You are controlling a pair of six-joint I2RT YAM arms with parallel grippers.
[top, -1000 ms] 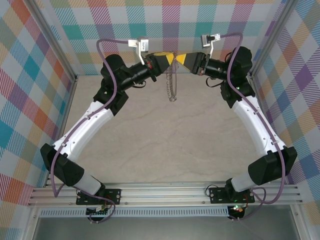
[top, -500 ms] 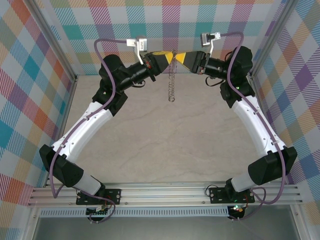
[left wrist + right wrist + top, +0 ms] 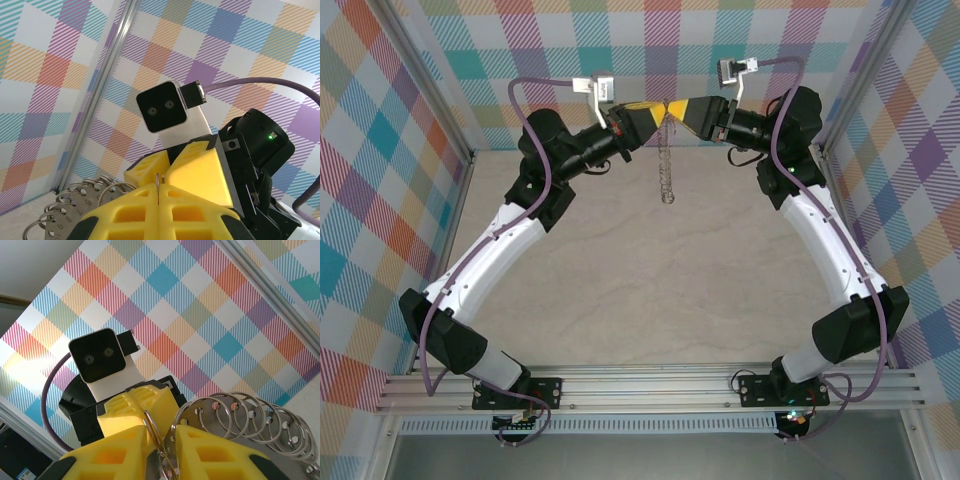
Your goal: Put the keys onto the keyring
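Note:
High at the back of the cell, my left gripper (image 3: pixel 658 111) and right gripper (image 3: pixel 677 108) meet tip to tip. The keyring (image 3: pixel 666 165), a string of silvery rings, hangs down from where they meet. In the left wrist view, my left gripper (image 3: pixel 158 186) is shut on a thin ring wire, with the bunch of rings (image 3: pixel 60 215) to its left. In the right wrist view, my right gripper (image 3: pixel 162 432) is slightly open, with that ring and a metal plate in its gap. The other rings (image 3: pixel 240 415) fan out to the right. The key is out of view.
The pale table (image 3: pixel 650 280) lies well below the hanging rings. Checked walls (image 3: pixel 380 200) and metal corner posts (image 3: pixel 455 150) close in the left, right and back. Both arms arch inward from their bases (image 3: pixel 520 385) at the near edge.
My right gripper has moved only slightly, and its tips still touch the left gripper's. The hanging keyring has swung slightly and now looks narrower. The left arm has barely moved.

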